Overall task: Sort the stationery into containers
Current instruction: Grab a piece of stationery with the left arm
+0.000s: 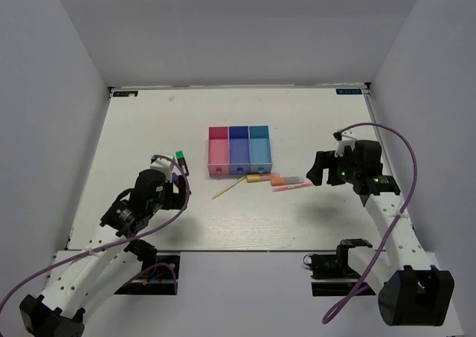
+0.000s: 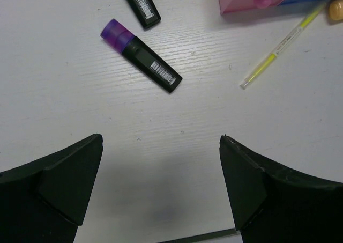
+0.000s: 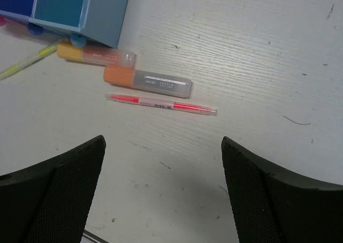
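Left gripper [image 2: 161,139] and right gripper [image 3: 162,141] spread, empty; grasping the thin pink-red plastic pen [image 3: 161,104] risks snagging the neighbouring translucent orange highlighter [image 3: 147,81].

You had a matt white table [image 3: 268,39], faintly grained and lightly scuffed, and the light blue bin [image 3: 102,12] on it looked like smooth plastic. The orange highlighter [image 3: 147,80] and thin pink-red pen [image 3: 161,104] showed frosted, see-through plastic, and the purple-capped marker [image 2: 140,55] was matt black. Your right jaws had a fine mesh texture; the left looked plain matt black.
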